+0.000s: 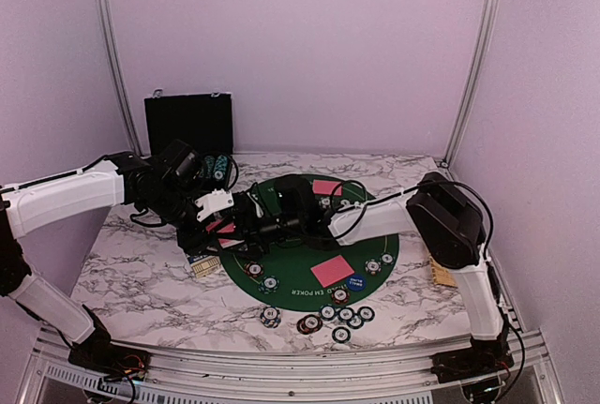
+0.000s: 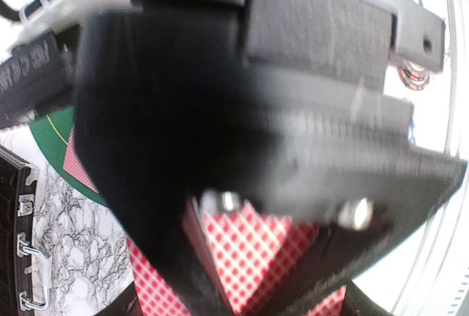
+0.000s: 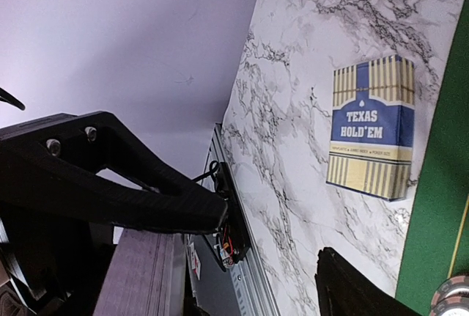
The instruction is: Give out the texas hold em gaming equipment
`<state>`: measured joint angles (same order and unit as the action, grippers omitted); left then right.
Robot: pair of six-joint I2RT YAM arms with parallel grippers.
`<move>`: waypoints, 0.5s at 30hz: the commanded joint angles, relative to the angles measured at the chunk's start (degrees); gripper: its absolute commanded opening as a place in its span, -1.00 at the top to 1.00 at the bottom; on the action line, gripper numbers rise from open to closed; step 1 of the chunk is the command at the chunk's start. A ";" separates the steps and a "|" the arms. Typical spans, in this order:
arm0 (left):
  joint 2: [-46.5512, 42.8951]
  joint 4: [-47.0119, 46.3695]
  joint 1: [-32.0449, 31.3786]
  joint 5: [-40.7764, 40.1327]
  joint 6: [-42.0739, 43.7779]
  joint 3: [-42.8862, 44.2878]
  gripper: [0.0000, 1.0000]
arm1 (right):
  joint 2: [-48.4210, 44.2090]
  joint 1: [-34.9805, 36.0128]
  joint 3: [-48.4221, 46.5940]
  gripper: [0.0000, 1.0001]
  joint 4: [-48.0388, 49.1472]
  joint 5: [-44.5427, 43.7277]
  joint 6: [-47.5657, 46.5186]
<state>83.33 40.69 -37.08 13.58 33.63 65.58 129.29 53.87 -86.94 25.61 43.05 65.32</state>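
**A:** Where are the arms?

**B:** Both reach over the left edge of the green mat (image 1: 291, 268). The left gripper (image 1: 214, 226) is clenched on a stack of red-backed cards (image 2: 242, 246). In its wrist view the checked backs show between and beside its black fingers.

**A:** And the other one?

**B:** The right gripper (image 3: 272, 234) is released, its jaws spread wide with the held stack between them. It hangs so close over the left one that it fills most of the left wrist view.

**A:** Any cards down?

**B:** Two lie face down on the mat: the far card (image 1: 328, 187) near its back edge and the near card (image 1: 332, 271) toward its front.

**A:** Chips?

**B:** A loose cluster of poker chips (image 1: 345, 314) sits on the marble surface (image 1: 141, 273) just off the mat's front edge. A few more lie on the mat, left and right of the near card. A blue button marker (image 1: 355, 283) lies just beside that card.

**A:** Anything else?

**B:** A yellow-and-blue card box (image 3: 370, 129) marked Texas Hold'em lies flat just off the mat's left edge. A black case (image 1: 187, 125) stands upright beyond the mat's back left, with teal chips (image 1: 217, 165) just in front. I cannot tell whether they sit inside it.
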 commanded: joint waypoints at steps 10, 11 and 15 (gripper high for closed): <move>-0.79 0.58 -0.10 1.02 0.15 0.42 1.00 | -7.16 -3.84 5.64 -0.22 -4.69 -2.29 -5.11; -0.74 0.55 -0.08 0.99 0.18 0.42 1.00 | -7.54 -3.92 5.90 -0.20 -4.76 -2.27 -5.30; -0.76 0.60 -0.08 0.77 0.18 0.34 1.00 | -9.10 -4.42 7.05 -0.06 -5.09 -2.18 -5.97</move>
<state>83.35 41.01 -37.15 13.47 33.63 65.47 122.91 50.59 -81.17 23.22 42.30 61.21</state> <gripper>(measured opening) 0.659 0.556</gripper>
